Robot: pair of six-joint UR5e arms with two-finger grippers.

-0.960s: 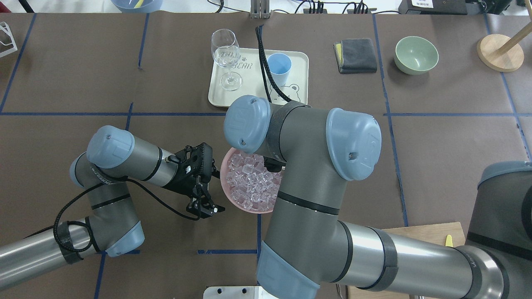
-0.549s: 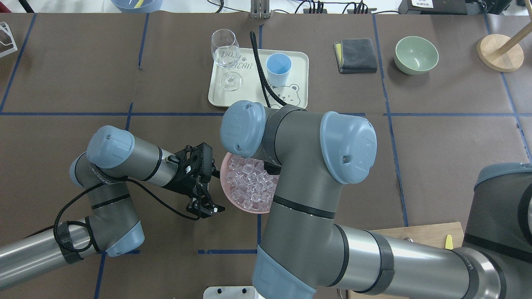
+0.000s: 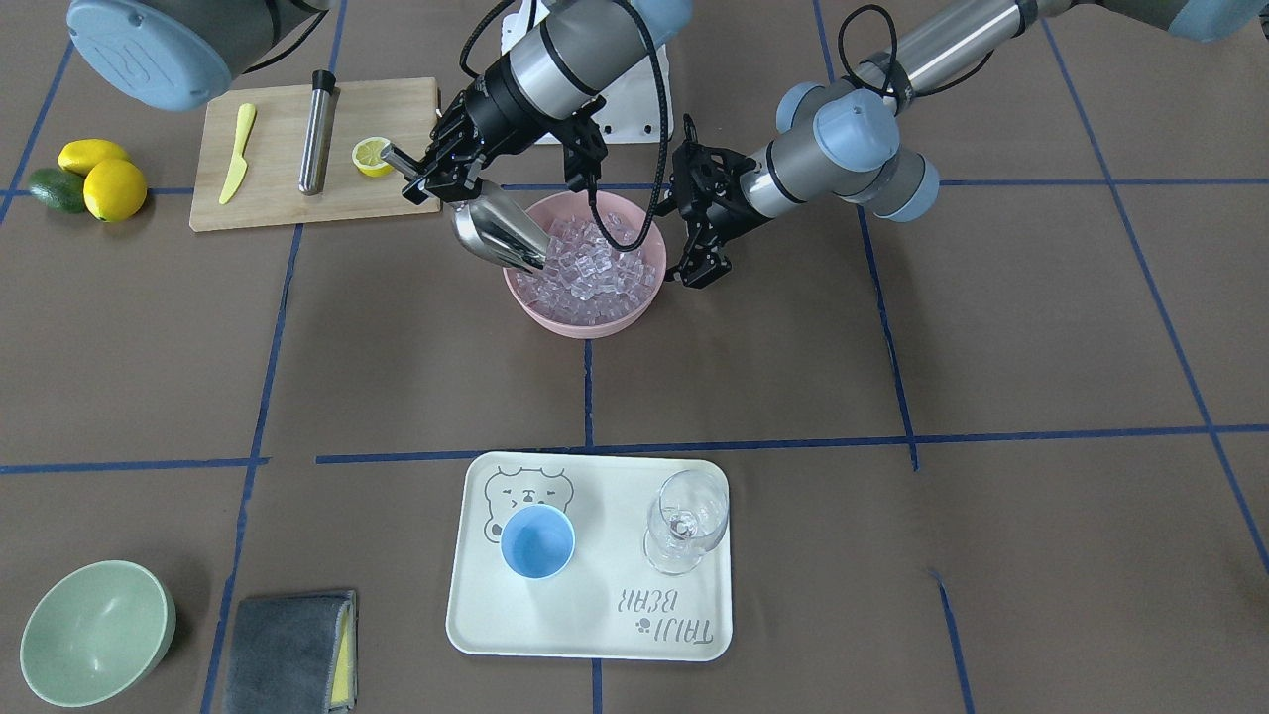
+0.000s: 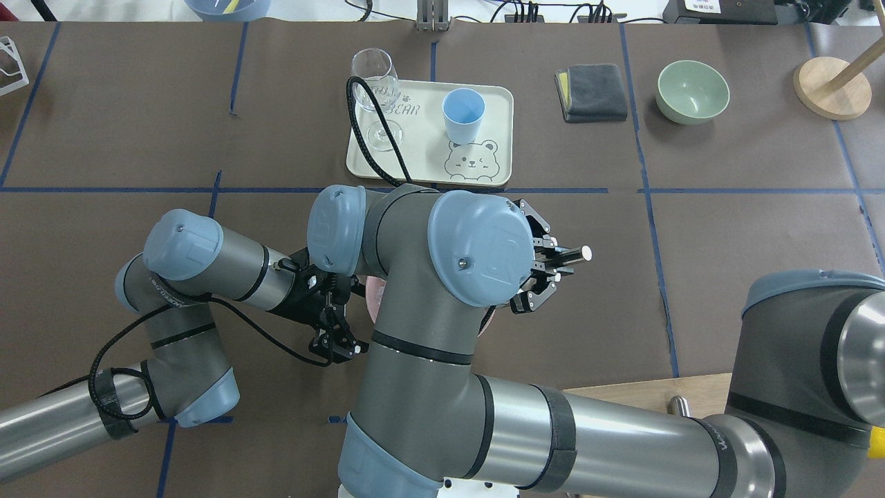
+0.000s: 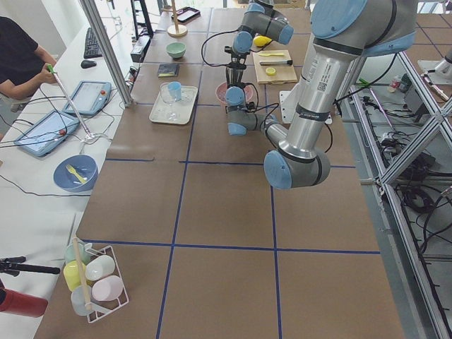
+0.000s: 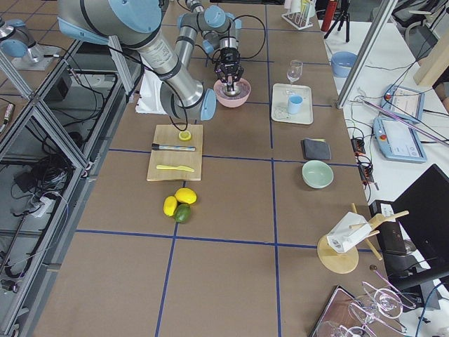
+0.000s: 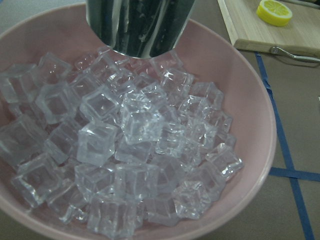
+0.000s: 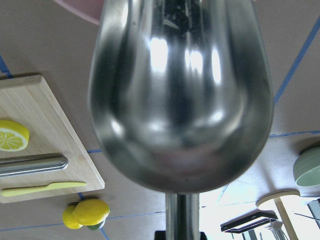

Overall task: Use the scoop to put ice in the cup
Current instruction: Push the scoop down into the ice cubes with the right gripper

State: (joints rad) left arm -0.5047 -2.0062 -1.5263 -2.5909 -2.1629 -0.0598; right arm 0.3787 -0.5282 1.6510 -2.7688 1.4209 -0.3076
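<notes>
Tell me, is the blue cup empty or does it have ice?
Empty. The cup shows only its bare blue bottom; the ice sits in the pink bowl.

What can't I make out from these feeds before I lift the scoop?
- Scoop load: the right wrist view shows only its underside. In the front-facing view its mouth is just above the ice.
- Pink bowl: in the overhead view the right arm covers nearly all of it.
- Both side views: everything at the bowl is too small to judge.

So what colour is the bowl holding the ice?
Pink bowl; clearest in the front-facing view.
</notes>
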